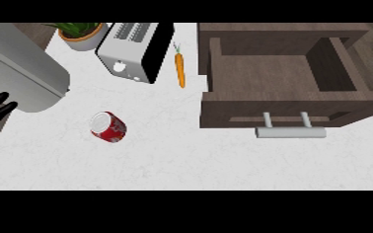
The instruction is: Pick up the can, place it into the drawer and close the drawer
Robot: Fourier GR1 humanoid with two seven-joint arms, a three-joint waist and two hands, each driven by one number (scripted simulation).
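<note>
A: Where is the can (108,127) right now?

B: Upright on the white bench (182,158), left of centre and toward the near edge. Its silver end faces up and to the left; the red body runs down to the right, but the long axis stands upright.

A: And the drawer (280,74)?

B: Pulled open at the right, wooden, nothing visible inside, with its bar handle (289,132) on the near face. It sits well apart from the can, with bare bench between.

A: Which hand is nearer?

B: Only the left hand (4,103) shows, a few dark fingertips at the far left edge below the grey appliance (29,76). The can lies to its right and a bit nearer. Too little shows to say whether those fingers are spread or curled. The right hand is out of view.

A: So the left takes it?

B: I'd judge so, closing across the can's axis, not along it. The toaster (134,49), carrot (180,70) and potted plant (82,33) stand farther back, out of the path.
</note>
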